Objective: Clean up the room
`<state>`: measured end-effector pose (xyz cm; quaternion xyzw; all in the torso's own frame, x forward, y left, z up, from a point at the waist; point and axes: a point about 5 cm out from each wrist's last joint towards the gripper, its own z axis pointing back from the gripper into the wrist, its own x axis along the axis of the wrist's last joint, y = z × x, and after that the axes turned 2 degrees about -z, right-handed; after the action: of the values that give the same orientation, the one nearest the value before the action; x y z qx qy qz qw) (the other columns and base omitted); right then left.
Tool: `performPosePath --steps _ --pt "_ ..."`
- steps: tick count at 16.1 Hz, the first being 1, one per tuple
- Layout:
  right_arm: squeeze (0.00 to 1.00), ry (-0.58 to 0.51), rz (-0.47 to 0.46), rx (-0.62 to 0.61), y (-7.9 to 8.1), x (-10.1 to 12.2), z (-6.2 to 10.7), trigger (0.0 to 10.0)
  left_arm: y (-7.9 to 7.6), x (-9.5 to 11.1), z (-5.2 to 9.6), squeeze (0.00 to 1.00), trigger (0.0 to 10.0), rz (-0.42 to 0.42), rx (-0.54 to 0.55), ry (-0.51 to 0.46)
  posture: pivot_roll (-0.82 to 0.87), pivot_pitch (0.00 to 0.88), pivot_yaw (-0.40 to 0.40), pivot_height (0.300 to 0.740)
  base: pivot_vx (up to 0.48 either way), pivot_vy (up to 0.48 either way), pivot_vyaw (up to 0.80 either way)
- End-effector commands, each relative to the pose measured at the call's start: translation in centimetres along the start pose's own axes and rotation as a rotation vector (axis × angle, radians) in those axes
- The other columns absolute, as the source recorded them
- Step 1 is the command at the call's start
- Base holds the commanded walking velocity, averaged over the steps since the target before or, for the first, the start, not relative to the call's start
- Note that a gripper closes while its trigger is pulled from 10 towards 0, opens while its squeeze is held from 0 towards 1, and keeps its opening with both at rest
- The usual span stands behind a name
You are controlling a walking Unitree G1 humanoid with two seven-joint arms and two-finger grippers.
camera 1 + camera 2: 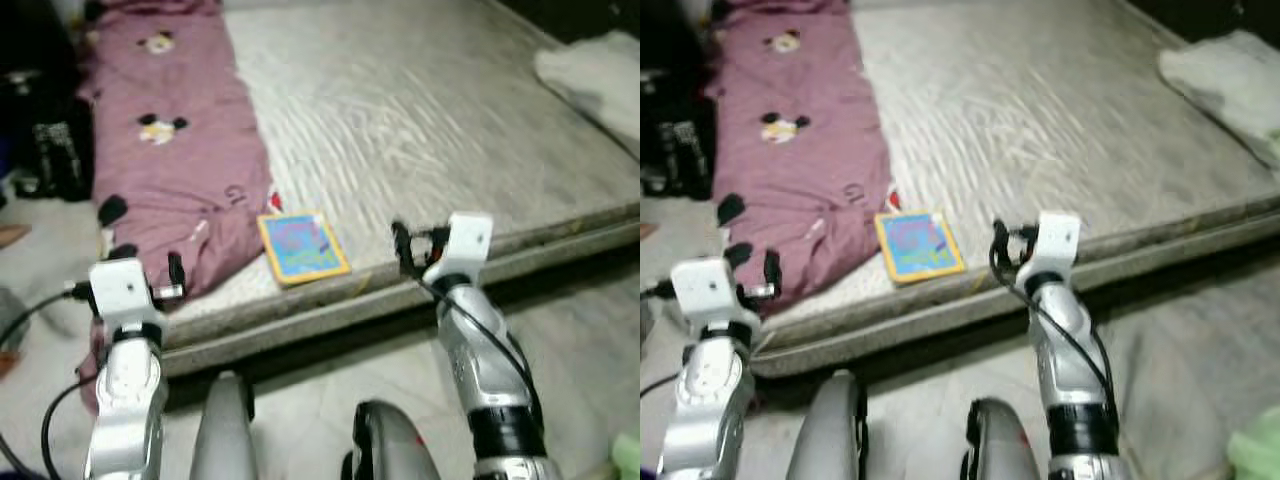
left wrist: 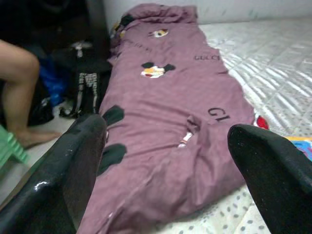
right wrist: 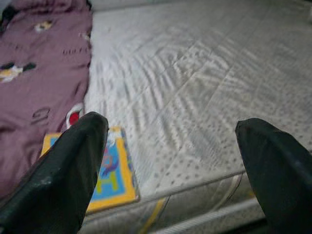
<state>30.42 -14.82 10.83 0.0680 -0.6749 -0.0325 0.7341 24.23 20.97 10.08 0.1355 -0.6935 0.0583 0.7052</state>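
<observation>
A mauve blanket (image 1: 170,150) with cartoon mouse prints lies along the left side of a low grey mattress (image 1: 420,110), its end hanging over the front corner. A yellow-edged blue picture book (image 1: 302,247) lies flat near the mattress's front edge, just right of the blanket. My left gripper (image 2: 168,161) is open, held low in front of the blanket's hanging end. My right gripper (image 3: 173,165) is open too, hovering at the mattress's front edge a little right of the book (image 3: 105,178). Neither holds anything.
A pale crumpled cloth (image 1: 595,75) lies at the mattress's far right. Dark bags (image 2: 80,83) stand on the floor left of the bed, beside a person's bare leg (image 2: 19,83) and a green stool (image 2: 9,148). Something light green (image 1: 1255,450) lies on the floor at the right.
</observation>
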Motion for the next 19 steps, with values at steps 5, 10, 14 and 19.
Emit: performPosePath --steps 5,10,14,19 --pt "0.0 -0.018 0.026 0.024 0.32 0.46 -0.15 10.0 -0.01 0.62 -0.43 0.0 10.0 0.013 0.004 -0.02 -0.03 0.109 -0.042 0.65 0.0 0.0 0.0" --pt "0.0 -0.015 0.021 0.027 0.35 0.4 -0.2 10.0 -0.11 0.69 -0.41 0.0 10.0 0.018 -0.008 -0.025 -0.03 0.112 -0.042 0.65 0.0 0.0 0.09" --pt "0.0 -0.016 0.023 0.033 0.48 0.4 -0.23 10.0 -0.22 0.72 -0.35 0.0 10.0 0.023 -0.018 -0.024 -0.03 0.119 -0.04 0.65 0.0 0.0 0.0" --pt "0.0 -0.017 0.026 0.036 0.53 0.4 -0.21 10.0 -0.28 0.73 -0.35 0.0 10.0 0.026 -0.027 -0.024 -0.03 0.12 -0.039 0.65 0.281 0.0 0.0"
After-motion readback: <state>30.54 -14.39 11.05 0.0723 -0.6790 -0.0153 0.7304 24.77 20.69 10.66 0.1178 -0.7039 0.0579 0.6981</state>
